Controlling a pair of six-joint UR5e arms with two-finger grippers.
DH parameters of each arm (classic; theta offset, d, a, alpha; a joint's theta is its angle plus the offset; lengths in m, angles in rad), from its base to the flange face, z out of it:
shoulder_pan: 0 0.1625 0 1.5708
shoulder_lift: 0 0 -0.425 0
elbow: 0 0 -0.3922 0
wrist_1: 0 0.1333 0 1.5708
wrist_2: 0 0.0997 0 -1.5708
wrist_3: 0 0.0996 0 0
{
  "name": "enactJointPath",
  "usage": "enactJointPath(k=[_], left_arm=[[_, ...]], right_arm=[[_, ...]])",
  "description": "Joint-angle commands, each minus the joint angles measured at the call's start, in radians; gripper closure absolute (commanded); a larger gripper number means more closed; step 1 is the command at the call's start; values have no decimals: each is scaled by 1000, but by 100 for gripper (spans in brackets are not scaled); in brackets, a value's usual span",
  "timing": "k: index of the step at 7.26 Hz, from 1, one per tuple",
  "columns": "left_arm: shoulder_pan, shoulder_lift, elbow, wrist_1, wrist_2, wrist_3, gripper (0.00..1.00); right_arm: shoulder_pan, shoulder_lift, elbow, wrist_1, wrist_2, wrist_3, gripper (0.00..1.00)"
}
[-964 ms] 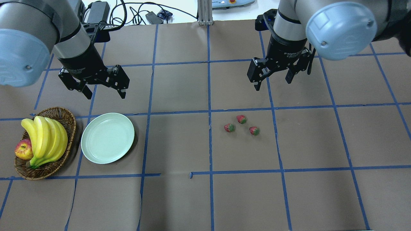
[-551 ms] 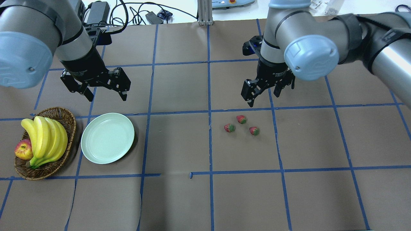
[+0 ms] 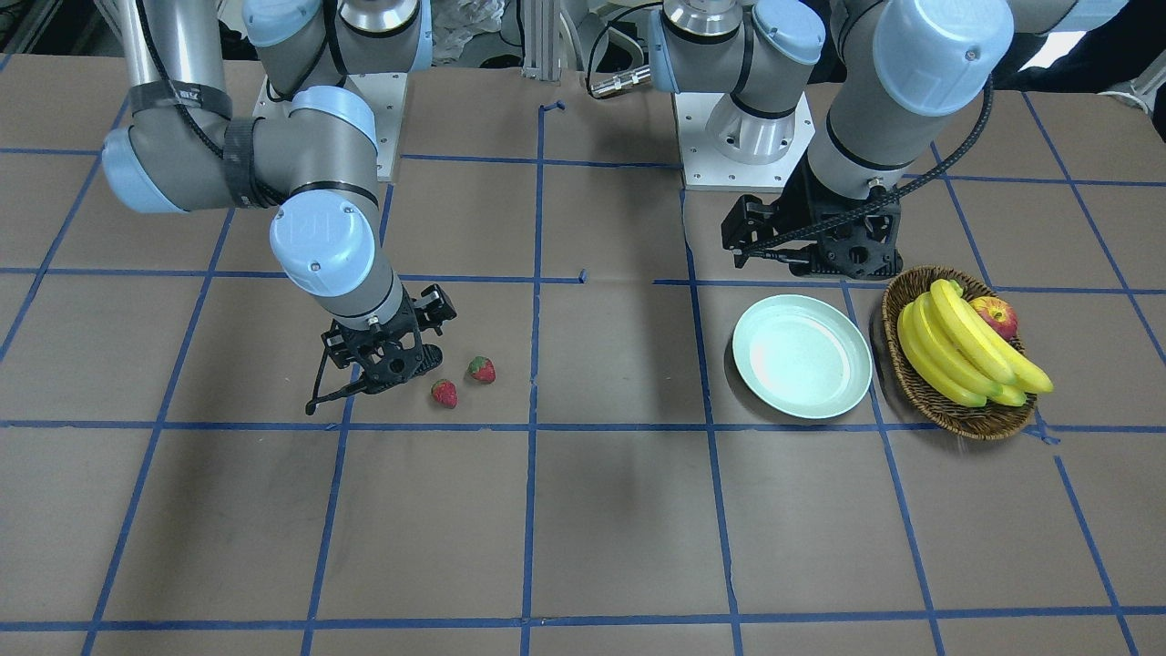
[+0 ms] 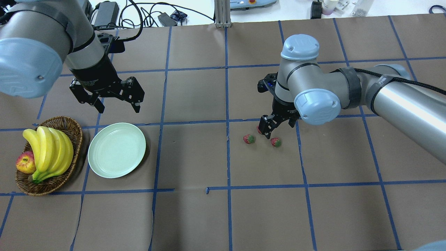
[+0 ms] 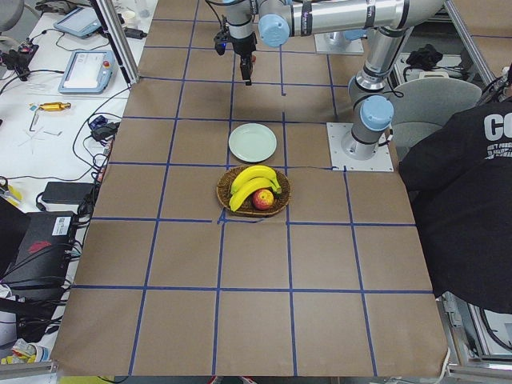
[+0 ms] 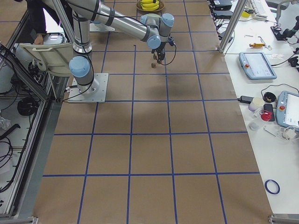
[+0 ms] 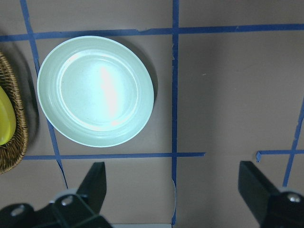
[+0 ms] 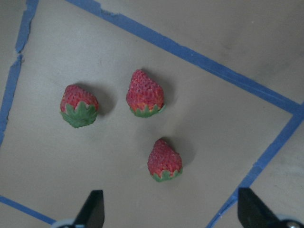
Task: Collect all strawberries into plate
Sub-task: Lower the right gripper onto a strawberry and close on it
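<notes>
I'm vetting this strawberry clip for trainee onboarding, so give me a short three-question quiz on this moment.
1. How many strawberries lie on the plate?
2. True or false: the left gripper is shut.
3. The right gripper is closest to: A) the strawberries, B) the plate, C) the basket.

Key: 1 zero; 2 false, its fingers stand wide apart; 3 A.
</notes>
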Motion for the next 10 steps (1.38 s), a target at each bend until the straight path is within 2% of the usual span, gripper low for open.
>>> enactJointPath(k=[1, 2, 3, 5, 6, 7, 10], left_arm=[[-2, -1, -5, 1, 0, 1, 0], [-2, -1, -5, 1, 0, 1, 0], [-2, -1, -5, 1, 0, 1, 0], [0, -1, -5, 1, 0, 1, 0], [-2, -1, -5, 1, 0, 1, 0], [-2, -1, -5, 1, 2, 1, 0], [-2, -1, -5, 2, 2, 1, 0]], right_arm=[[0, 48, 8, -26, 0, -28, 0], [0, 63, 10, -44, 0, -39, 2], [0, 74, 10, -44, 0, -40, 9], [0, 97, 10, -44, -1, -40, 32], [0, 99, 10, -44, -1, -42, 58], [0, 99, 10, -44, -6, -61, 100], [-1, 36, -33, -24, -72, -56, 100]])
